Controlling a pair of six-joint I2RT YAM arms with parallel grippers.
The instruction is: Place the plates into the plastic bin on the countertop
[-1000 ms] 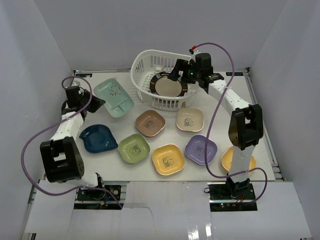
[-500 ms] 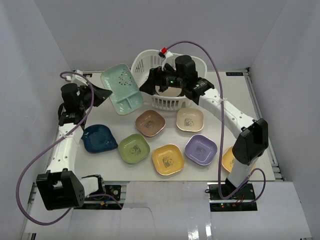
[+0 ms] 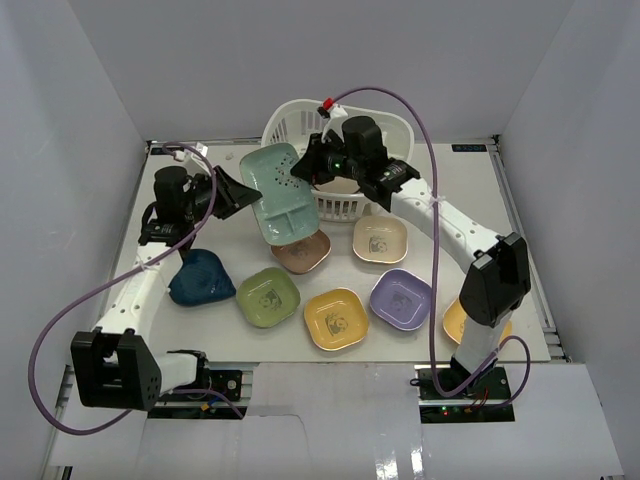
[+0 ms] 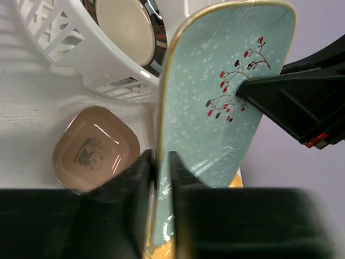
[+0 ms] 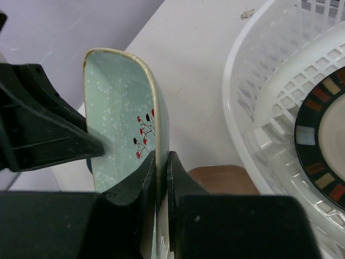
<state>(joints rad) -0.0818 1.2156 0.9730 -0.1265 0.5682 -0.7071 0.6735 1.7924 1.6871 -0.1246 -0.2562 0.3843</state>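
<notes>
We see the right gripper [image 5: 161, 156] pinching the mint-green tray [image 3: 283, 195], which is airborne at the plastic bin's [image 3: 350, 206] 8 o'clock. The left gripper [image 4: 160, 159] straddles the opposite rim, grip unclear. Only the black striped plate [image 4: 124, 24] is binned; seven small dishes [image 3: 336, 318] remain on the countertop [image 3: 520, 240].

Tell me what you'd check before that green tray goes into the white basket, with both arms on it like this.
1. Right gripper clamped on the rim of the mint-green divided tray: ok.
2. Left gripper released from the tray: cannot tell; its fingers sit close on either side of the rim.
3. Tray lifted clear of the dishes below: ok; it is held on edge above the brown dish.
4. White plastic bin beside the tray: ok.
5. Free room in the bin next to the round striped-rim plate: cannot tell; only part of the inside shows.
</notes>
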